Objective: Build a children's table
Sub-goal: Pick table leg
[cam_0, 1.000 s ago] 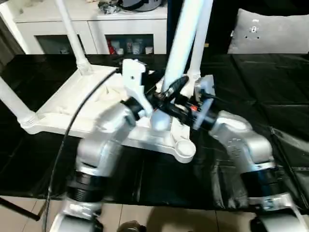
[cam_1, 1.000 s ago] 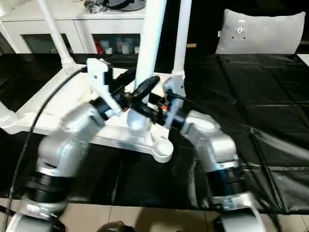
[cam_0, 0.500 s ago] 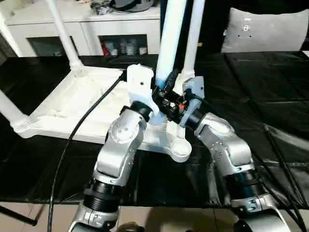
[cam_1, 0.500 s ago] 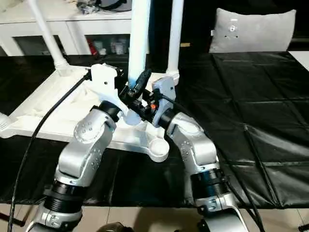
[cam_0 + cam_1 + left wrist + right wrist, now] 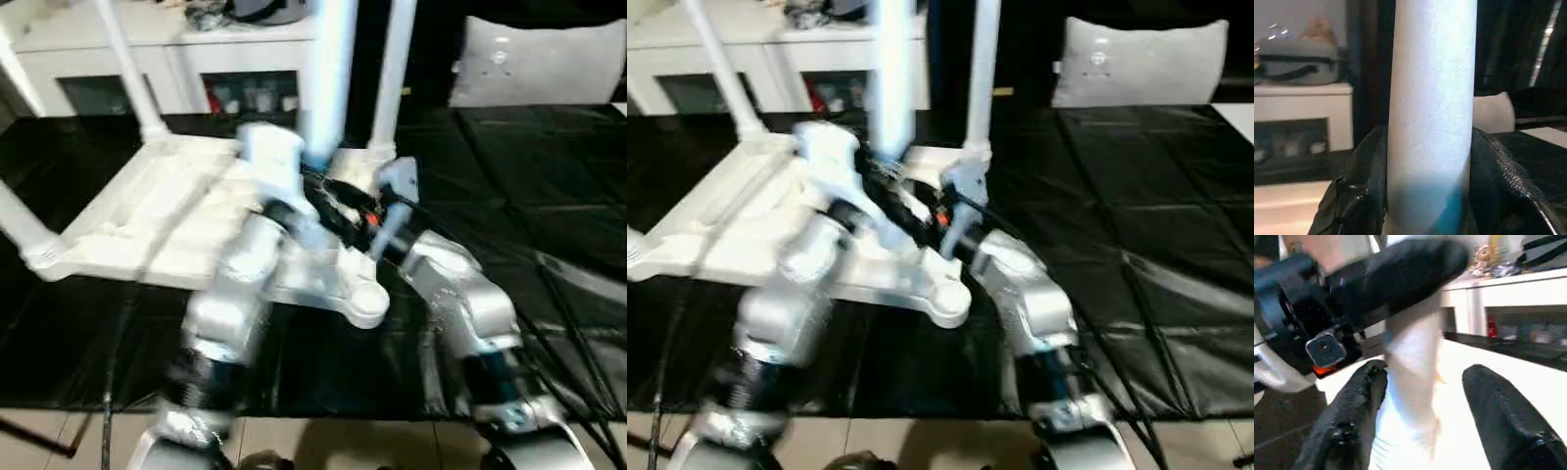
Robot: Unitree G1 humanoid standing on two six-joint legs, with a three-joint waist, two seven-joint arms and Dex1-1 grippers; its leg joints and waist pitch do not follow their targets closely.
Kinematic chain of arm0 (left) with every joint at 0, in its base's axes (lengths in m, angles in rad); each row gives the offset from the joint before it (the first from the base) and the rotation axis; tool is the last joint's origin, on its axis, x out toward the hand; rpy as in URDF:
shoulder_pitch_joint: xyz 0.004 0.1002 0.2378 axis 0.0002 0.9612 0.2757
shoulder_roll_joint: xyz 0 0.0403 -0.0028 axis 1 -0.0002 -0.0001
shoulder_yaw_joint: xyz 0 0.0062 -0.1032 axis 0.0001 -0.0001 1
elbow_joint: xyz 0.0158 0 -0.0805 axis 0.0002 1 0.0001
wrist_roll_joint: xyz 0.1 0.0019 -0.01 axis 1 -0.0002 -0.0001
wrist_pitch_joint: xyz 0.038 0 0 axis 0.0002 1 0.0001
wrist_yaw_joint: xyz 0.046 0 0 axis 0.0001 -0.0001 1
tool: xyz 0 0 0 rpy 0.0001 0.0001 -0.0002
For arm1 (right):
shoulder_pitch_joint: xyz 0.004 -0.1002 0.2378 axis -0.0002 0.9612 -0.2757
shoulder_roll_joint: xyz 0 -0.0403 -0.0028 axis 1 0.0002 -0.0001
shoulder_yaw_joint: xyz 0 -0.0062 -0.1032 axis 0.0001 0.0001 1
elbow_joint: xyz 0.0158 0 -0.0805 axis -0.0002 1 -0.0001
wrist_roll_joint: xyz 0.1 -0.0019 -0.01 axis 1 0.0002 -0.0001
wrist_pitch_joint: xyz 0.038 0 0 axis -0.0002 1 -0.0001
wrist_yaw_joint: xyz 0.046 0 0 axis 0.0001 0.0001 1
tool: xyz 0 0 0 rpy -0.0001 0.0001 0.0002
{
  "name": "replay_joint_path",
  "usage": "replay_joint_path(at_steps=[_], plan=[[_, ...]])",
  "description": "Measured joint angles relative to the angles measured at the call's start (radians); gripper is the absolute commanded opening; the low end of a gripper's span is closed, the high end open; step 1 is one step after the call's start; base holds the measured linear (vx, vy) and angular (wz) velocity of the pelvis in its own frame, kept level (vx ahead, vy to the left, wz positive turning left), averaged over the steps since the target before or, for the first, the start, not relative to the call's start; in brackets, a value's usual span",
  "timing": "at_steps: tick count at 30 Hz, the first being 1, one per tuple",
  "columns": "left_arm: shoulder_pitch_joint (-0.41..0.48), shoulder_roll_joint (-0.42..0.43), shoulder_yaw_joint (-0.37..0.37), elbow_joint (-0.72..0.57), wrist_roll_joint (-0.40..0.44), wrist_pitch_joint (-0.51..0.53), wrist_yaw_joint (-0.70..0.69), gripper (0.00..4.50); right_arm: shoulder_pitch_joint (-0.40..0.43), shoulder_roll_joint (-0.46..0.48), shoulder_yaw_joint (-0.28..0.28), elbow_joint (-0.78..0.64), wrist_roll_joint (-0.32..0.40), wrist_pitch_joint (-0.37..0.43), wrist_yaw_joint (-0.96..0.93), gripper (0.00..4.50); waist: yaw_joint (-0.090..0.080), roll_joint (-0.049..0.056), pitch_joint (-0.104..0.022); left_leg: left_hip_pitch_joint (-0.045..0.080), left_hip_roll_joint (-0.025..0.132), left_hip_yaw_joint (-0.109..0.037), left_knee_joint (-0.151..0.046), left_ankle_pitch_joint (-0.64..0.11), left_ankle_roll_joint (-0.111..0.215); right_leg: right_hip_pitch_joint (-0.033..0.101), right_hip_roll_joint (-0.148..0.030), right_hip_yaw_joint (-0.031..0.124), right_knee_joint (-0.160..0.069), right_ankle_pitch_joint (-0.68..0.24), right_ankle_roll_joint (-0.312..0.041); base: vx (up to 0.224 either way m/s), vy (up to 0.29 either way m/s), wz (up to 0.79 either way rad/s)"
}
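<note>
Surface: black quilted cloth [image 5: 549,196] under the upturned tabletop [image 5: 147,211].
Left gripper [image 5: 1427,196]: fingers clasped round the upright leg [image 5: 1432,98].
Right gripper [image 5: 1422,426]: spread, flanking the leg's base, apparently no grip.
Handling: likely light, stiff, slippery tube; grip low, near the socket.

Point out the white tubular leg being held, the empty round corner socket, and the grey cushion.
White tubular leg [image 5: 1432,107], left wrist view, mid-shaft.
Round corner socket [image 5: 368,297], left eye view, rim.
Grey cushion [image 5: 1141,64], right eye view, front face.

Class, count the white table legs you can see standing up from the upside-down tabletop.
4. One at the far left corner, one at the near left corner, one at the far right corner, and one in the middle between the grippers.
</note>
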Motion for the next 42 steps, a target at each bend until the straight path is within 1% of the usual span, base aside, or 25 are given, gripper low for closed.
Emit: replay_joint_path(at_steps=[1, 2, 3, 5, 7, 9, 10, 13, 16, 20, 24, 27, 30, 32, 35, 40, 42], plan=[[-0.002, 0.005, 0.005, 0.006, -0.016, 0.01, -0.014, 1.9, 0.005, -0.013, -0.002, -0.013, 0.001, 0.007, 0.005, 3.2, 0.001, 0.0, 0.0, 0.0, 0.0, 0.0, 0.0, 0.0, 0.0, 0.0, 0.0, 0.0, 0.0, 0.0, 0.0, 0.0, 0.0, 0.0], [-0.003, 0.021, 0.017, 0.016, -0.051, 0.032, -0.052, 1.9, 0.013, -0.045, -0.008, -0.041, 0.012, 0.039, 0.024, 3.2, 0.004, 0.0, 0.0, 0.0, 0.0, 0.0, 0.0, 0.001, 0.001, 0.0, 0.0, 0.0, 0.0, 0.0, 0.0, 0.0, 0.0, 0.0], [-0.003, 0.033, 0.022, 0.019, -0.066, 0.04, -0.073, 1.9, 0.014, -0.064, -0.016, -0.052, 0.027, 0.064, 0.039, 3.31, 0.006, 0.0, 0.0, 0.0, 0.0, 0.0, 0.0, 0.001, 0.001, 0.0, 0.0, 0.0, 0.0, 0.0, 0.0, 0.0, 0.0, 0.0], [-0.009, 0.046, 0.055, 0.018, -0.143, 0.084, -0.136, 1.9, 0.013, -0.106, -0.064, -0.057, 0.071, 0.111, 0.065, 3.49, 0.015, 0.0, 0.0, 0.0, 0.0, 0.0, 0.001, 0.002, 0.004, 0.0, 0.0, 0.0, 0.0, 0.0, 0.0, 0.0, 0.0, 0.0], [-0.013, 0.05, 0.085, 0.015, -0.205, 0.117, -0.173, 1.9, 0.01, -0.13, -0.113, -0.057, 0.101, 0.132, 0.075, 3.68, 0.016, -0.001, 0.0, 0.0, 0.0, 0.0, 0.001, 0.002, 0.004, 0.0, 0.0, 0.0, 0.0, 0.0, 0.0, 0.0, 0.0, 0.0], [-0.015, 0.047, 0.106, 0.01, -0.27, 0.157, -0.208, 1.9, 0.009, -0.145, -0.138, -0.057, 0.132, 0.152, 0.093, 3.76, 0.015, -0.001, 0.0, 0.0, 0.0, 0.0, 0.001, 0.002, 0.004, 0.0, 0.0, 0.0, 0.0, 0.0, 0.0, 0.0, 0.0, 0.0], [-0.015, 0.048, 0.113, 0.0, -0.327, 0.196, -0.254, 1.9, 0.009, -0.162, -0.151, -0.057, 0.163, 0.174, 0.12, 3.76, 0.015, -0.001, 0.0, 0.0, 0.0, 0.0, 0.001, 0.002, 0.004, 0.0, 0.0, 0.0, 0.0, 0.0, 0.0, 0.0, 0.0, 0.0], [-0.017, 0.051, 0.124, -0.027, -0.421, 0.256, -0.322, 1.9, 0.009, -0.197, -0.158, -0.06, 0.208, 0.222, 0.173, 3.76, 0.016, -0.001, 0.0, 0.0, 0.0, 0.0, 0.001, 0.002, 0.004, 0.0, 0.0, 0.0, 0.0, 0.0, 0.0, 0.0, 0.0, 0.0], [-0.018, 0.058, 0.14, -0.051, -0.538, 0.336, -0.388, 1.9, 0.011, -0.252, -0.152, -0.093, 0.267, 0.301, 0.267, 3.76, 0.017, -0.001, 0.001, 0.0, 0.0, 0.0, 0.001, 0.002, 0.004, 0.0, 0.0, 0.0, 0.001, 0.0, 0.0, 0.0, 0.0, 0.0], [-0.026, 0.062, 0.15, -0.067, -0.609, 0.381, -0.438, 1.9, 0.01, -0.259, -0.15, -0.109, 0.284, 0.325, 0.317, 3.76, 0.018, -0.001, 0.001, 0.0, 0.0, 0.0, 0.001, 0.003, 0.005, 0.0, 0.0, 0.0, 0.001, 0.0, 0.0, 0.0, 0.0, 0.0], [-0.029, 0.085, 0.141, -0.082, -0.635, 0.412, -0.493, 1.9, 0.01, -0.285, -0.139, -0.116, 0.306, 0.335, 0.363, 3.76, 0.02, -0.002, 0.001, 0.0, 0.0, 0.0, 0.002, 0.003, 0.005, 0.0, 0.0, 0.0, 0.001, 0.0, 0.0, 0.0, 0.0, 0.0], [-0.029, 0.112, 0.12, -0.084, -0.637, 0.426, -0.529, 1.9, 0.01, -0.304, -0.113, -0.149, 0.309, 0.339, 0.4, 3.76, 0.024, -0.004, 0.001, 0.0, 0.0, 0.0, 0.002, 0.003, 0.005, 0.0, 0.0, 0.0, 0.001, 0.0, 0.001, 0.0, 0.0, 0.0], [-0.029, 0.139, 0.071, -0.106, -0.617, 0.423, -0.587, 1.9, 0.007, -0.307, -0.094, -0.148, 0.298, 0.34, 0.413, 3.76, 0.028, -0.005, 0.002, 0.0, 0.0, 0.0, 0.002, 0.003, 0.005, 0.0, 0.0, 0.0, 0.0, 0.0, 0.001, 0.0, 0.0, 0.0], [-0.029, 0.15, 0.056, -0.119, -0.602, 0.417, -0.612, 1.9, -0.003, -0.309, -0.077, -0.148, 0.297, 0.342, 0.433, 3.76, 0.029, -0.006, 0.002, 0.0, 0.0, 0.0, 0.002, 0.003, 0.005, 0.0, 0.0, 0.0, 0.001, 0.0, 0.001, 0.0, 0.0, 0.0], [-0.029, 0.163, 0.027, -0.135, -0.585, 0.398, -0.66, 1.9, -0.019, -0.33, -0.049, -0.149, 0.294, 0.344, 0.47, 3.76, 0.038, -0.007, 0.001, 0.001, 0.0, 0.001, 0.002, 0.003, 0.005, 0.001, 0.0, 0.0, 0.001, 0.0, 0.001, 0.0, 0.0, 0.0], [-0.03, 0.177, -0.008, -0.139, -0.565, 0.391, -0.703, 1.9, -0.023, -0.34, 0.011, -0.146, 0.252, 0.335, 0.498, 3.76, 0.041, -0.011, 0.001, 0.001, 0.0, 0.001, 0.002, 0.003, 0.005, 0.001, 0.0, 0.0, 0.001, 0.0, 0.001, 0.0, 0.0, 0.0], [-0.031, 0.179, -0.015, -0.139, -0.562, 0.389, -0.711, 1.9, -0.027, -0.339, 0.018, -0.142, 0.241, 0.335, 0.507, 3.76, 0.042, -0.013, 0.001, 0.0, 0.0, 0.001, 0.002, 0.003, 0.005, 0.001, 0.0, 0.0, 0.001, 0.0, 0.001, 0.0, 0.0, 0.0]])
